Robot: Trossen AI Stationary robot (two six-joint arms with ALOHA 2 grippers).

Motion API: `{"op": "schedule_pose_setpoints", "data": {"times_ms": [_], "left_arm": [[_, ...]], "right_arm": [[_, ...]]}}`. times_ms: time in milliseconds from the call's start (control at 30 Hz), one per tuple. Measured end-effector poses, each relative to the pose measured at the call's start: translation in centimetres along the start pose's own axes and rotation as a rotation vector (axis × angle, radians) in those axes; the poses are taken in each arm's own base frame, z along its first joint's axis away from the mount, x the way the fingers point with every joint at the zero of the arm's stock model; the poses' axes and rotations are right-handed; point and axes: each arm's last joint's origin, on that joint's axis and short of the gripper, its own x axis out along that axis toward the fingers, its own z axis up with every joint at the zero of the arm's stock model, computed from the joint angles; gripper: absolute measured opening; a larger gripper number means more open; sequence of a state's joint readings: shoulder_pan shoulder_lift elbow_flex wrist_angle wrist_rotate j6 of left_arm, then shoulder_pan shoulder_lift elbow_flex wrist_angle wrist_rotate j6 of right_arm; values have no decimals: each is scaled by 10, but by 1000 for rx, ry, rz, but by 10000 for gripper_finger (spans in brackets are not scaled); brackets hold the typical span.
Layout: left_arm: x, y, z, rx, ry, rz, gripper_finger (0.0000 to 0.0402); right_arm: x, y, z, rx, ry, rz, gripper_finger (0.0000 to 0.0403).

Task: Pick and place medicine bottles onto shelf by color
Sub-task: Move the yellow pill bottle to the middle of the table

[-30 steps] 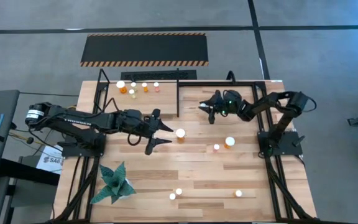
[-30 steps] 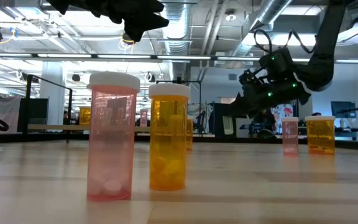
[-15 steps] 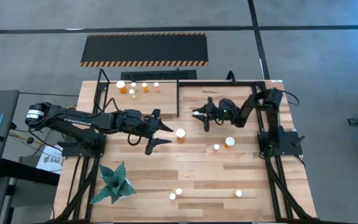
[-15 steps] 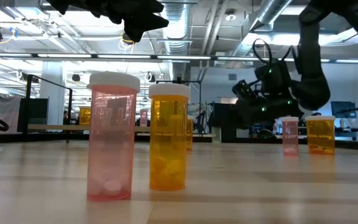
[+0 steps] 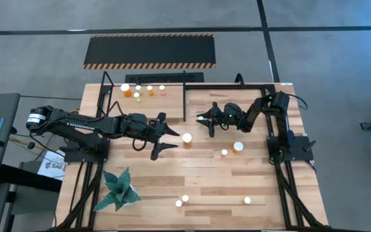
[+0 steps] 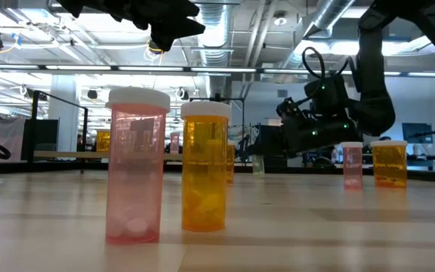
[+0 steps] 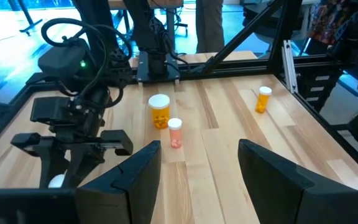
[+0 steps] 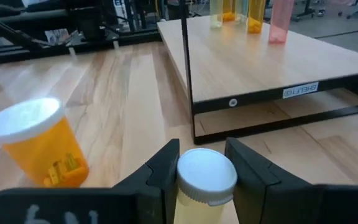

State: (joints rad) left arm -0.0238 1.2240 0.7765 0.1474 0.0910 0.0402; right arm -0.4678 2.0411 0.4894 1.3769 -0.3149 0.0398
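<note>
My right gripper (image 5: 206, 120) is shut on a pale yellow bottle with a white cap (image 8: 207, 176) near the table's middle, just right of the shelf's black post. The bottle also shows in the low view (image 6: 257, 165). My left gripper (image 5: 165, 141) hangs open and empty above the table, just left of an orange bottle (image 5: 187, 138) that stands on its base. The shelf (image 5: 147, 108), a light wooden board in a black frame, lies at the far left. Several small bottles (image 5: 138, 91) stand along its far edge. My right gripper pinches the pale yellow bottle between its two fingers (image 8: 164, 169), at the sides of its top just under the white cap (image 8: 207, 163). The fingers come about level from the table's right. The bottle stands upright. Whether its base rests on the table, I cannot tell.
A pinkish bottle (image 5: 224, 153) and an orange one (image 5: 237, 147) stand right of centre. Three more (image 5: 185, 199) (image 5: 178, 203) (image 5: 247, 200) stand near the front edge. A green paper plant (image 5: 119, 188) sits front left. A black hazard-striped panel (image 5: 150, 50) lies beyond the table.
My right gripper has gone toward the table's left edge, a little toward the near edge, and down, while its arm has folded in. My left arm has kept still.
</note>
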Motion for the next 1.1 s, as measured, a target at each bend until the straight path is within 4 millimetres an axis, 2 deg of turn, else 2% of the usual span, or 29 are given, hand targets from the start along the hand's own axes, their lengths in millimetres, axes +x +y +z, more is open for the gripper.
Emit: {"op": "schedule_pose_setpoints", "data": {"times_ms": [400,833,1100], "left_arm": [[0,0,0,0,1,12,201],[0,2,0,3,4,66,201],[0,3,-1,1,7,101,201]], "right_arm": [[4,10,0,8,7,36,139],[5,12,0,2,9,41,157],[5,12,0,15,9,41,200]]}}
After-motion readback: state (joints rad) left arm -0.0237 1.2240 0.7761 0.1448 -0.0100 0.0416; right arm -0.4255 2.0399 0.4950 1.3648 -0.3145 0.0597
